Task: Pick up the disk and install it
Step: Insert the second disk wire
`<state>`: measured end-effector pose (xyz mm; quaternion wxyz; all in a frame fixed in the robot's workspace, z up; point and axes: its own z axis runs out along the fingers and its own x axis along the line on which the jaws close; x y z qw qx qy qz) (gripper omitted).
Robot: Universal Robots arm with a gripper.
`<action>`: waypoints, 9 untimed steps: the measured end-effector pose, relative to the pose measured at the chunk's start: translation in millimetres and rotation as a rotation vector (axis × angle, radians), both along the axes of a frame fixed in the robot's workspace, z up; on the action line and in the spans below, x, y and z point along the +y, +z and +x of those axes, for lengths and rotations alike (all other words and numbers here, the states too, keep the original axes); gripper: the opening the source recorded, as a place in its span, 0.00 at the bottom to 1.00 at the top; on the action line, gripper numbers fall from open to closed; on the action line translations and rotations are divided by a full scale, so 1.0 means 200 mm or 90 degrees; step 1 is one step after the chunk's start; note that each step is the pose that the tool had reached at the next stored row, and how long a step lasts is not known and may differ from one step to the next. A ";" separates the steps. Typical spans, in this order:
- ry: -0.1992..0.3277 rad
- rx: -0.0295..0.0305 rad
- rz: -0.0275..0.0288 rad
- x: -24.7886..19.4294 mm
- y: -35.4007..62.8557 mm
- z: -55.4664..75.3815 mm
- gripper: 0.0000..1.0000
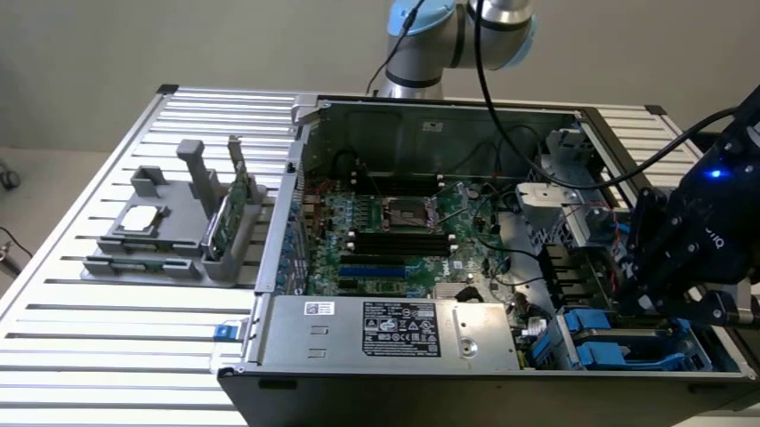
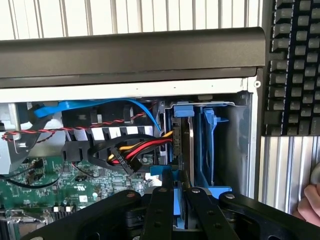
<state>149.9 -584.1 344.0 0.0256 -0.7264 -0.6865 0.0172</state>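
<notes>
The blue-framed disk [image 2: 183, 150] stands on edge inside the case's drive bay.

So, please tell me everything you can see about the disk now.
The disk stands on edge in the blue drive bay at the computer case's corner: a thin silver-grey metal edge in a blue plastic carrier. The gripper is closed on its near end. Red, yellow and black cables end beside it.

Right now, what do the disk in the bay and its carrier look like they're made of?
The disk, seen edge-on, looks like bare metal: a thin grey edge with a dull sheen. The carrier around it looks like moulded plastic: uniform bright blue, matte, with shaped tabs.
</notes>
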 end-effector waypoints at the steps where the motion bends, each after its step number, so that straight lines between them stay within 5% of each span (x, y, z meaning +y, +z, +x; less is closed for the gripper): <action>1: 0.000 -0.0020 0.0000 0.000 -0.001 0.00 0.16; 9: 0.002 -0.0078 -0.0002 0.000 -0.008 0.00 0.16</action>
